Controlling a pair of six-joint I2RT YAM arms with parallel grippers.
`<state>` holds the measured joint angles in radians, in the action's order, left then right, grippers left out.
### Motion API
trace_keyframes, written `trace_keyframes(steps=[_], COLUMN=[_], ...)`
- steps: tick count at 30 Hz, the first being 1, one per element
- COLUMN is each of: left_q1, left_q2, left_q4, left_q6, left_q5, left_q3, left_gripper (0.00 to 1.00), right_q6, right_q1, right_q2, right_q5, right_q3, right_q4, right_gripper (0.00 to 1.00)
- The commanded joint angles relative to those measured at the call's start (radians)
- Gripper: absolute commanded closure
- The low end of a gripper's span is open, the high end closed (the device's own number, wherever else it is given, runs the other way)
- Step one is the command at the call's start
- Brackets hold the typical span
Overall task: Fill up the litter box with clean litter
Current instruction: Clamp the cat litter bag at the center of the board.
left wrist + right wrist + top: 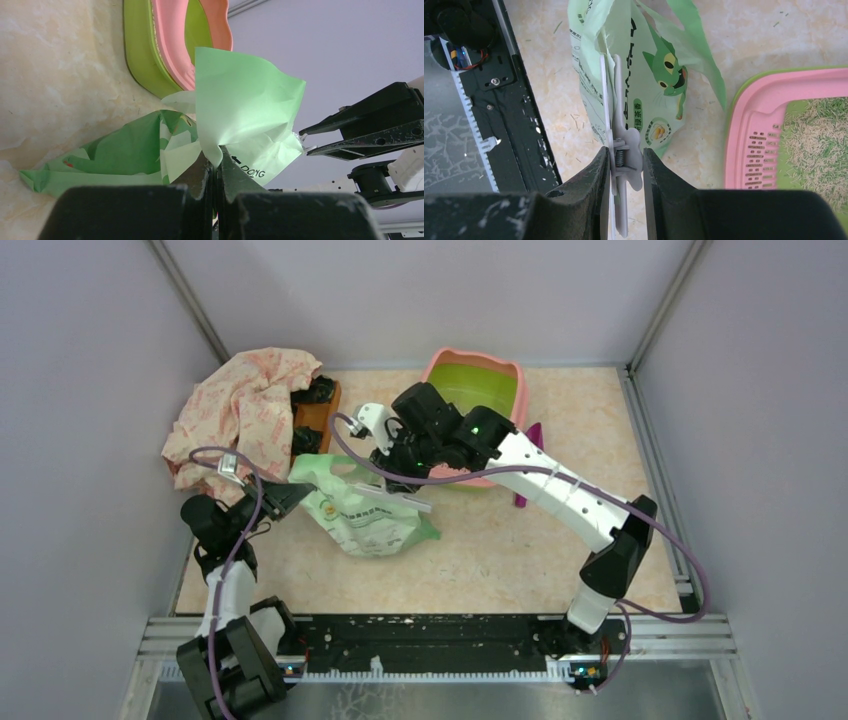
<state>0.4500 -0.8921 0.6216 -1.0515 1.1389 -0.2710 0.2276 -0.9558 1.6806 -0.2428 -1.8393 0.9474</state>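
The litter box [432,371], pink-rimmed with a lime-green inside, stands at the back centre. The right wrist view shows its slotted pink ledge [756,150] and a thin scatter of pale clean litter [819,145] on its floor. A light green printed bag [365,515] lies in front of it. My left gripper [288,496] is shut on the bag's left top corner [235,100], jaws pinched on the film [216,161]. My right gripper [400,466] is shut on a grey-white spring clip [624,165] that clamps the bag's mouth [624,75].
A magenta scoop [527,465] lies right of the litter box. A crumpled patterned cloth [245,410] and a brown board with black items [315,410] sit at the back left. The black base rail [430,635] runs along the near edge. Walls close three sides.
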Motion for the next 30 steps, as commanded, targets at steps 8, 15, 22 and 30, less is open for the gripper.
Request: trace_keyframes(steps=[8,15,22,30], left_q1=[0.013,0.013,0.013,0.015], left_q2=[0.000,-0.002,0.002,0.006], left_q4=[0.059,0.059,0.061,0.064], left_q6=[-0.002,-0.004,-0.004,-0.008], left_q5=[0.007,0.007,0.006,0.008], left_q3=[0.001,0.003,0.008,0.012], left_gripper=[1.00,1.00,1.00,1.00], right_q6=[0.005,-0.023,-0.093,-0.138], right_q1=[-0.020,-0.023,-0.023,-0.029], right_q2=[0.030,0.023,0.027,0.016], right_q5=[0.008,0.008,-0.002,0.001], right_q3=[-0.072,-0.045,-0.048,-0.032], right_q4=[-0.052,-0.081,-0.079,-0.108], right_gripper=[1.00,1.00,1.00,1.00])
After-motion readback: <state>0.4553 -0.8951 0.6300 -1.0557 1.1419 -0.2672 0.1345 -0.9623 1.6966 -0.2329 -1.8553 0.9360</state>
